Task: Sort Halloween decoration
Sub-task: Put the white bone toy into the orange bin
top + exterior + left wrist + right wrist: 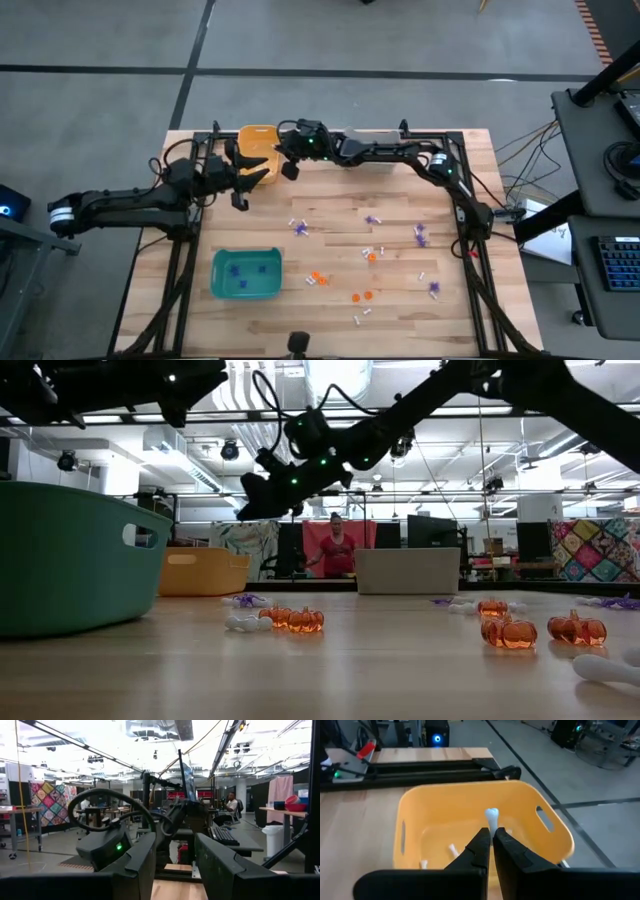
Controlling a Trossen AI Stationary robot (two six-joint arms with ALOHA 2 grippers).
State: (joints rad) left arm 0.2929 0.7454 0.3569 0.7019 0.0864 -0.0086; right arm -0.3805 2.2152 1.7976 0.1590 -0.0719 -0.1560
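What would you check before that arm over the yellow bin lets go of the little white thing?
1. Right gripper pinches the white trinket: ok, fingers shut on its lower end.
2. Gripper is over the orange-yellow bin: ok, the right wrist view looks straight into it.
3. Bin already holds matching pieces: ok, other small white pieces lie on its floor; no other colour shows.
4. Left gripper is out of the way: ok, open and empty over the bin's edge but well above the right gripper.
5. Height above the bin floor: cannot tell.
6. More sorting left: ok, purple trinkets and orange trinkets lie loose on the table.
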